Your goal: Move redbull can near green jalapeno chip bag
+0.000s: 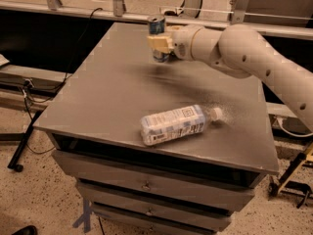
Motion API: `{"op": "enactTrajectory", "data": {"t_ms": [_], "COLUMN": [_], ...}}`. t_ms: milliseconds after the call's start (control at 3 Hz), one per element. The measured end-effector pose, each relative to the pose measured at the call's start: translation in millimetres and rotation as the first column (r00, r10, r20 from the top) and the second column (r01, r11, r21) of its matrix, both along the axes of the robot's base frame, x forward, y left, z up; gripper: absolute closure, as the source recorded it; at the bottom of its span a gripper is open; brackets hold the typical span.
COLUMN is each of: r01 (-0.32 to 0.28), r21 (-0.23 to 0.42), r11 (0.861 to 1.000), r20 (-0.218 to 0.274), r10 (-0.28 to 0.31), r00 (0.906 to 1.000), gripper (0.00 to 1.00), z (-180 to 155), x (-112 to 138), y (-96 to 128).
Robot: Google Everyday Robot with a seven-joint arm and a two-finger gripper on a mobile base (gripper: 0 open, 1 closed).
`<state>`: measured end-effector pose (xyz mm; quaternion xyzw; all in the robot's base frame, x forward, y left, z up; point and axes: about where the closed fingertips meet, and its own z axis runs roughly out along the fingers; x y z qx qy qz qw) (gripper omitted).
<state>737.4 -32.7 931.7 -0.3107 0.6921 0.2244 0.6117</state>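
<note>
The fingers of the gripper are clamped on the redbull can, held upright over the far part of the table. 1 plastic bottle is laid sideways near the front edge.

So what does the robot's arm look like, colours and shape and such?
The arm is a smooth cream-white shell: thick rounded tubes with bulging joints, a few small dark dots along it, and no loose cables showing. The gripper, over the far edge of the table and closed around the redbull can, has blocky pale tan fingers on a white wrist.
</note>
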Motion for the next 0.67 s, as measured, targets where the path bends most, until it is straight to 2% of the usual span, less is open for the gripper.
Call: {"op": "enactTrajectory", "data": {"t_ms": [333,667], "r01": [0.089,0.181], "r21": [0.008,0.012], "r11": [0.996,0.983], "r20": [0.062,0.073], "r10": [-0.089,-0.182], "r00": [0.9941,0.9807], "gripper": [1.00,1.00], "z": [22,31], "x": [28,34], "y": [-52,-96]}}
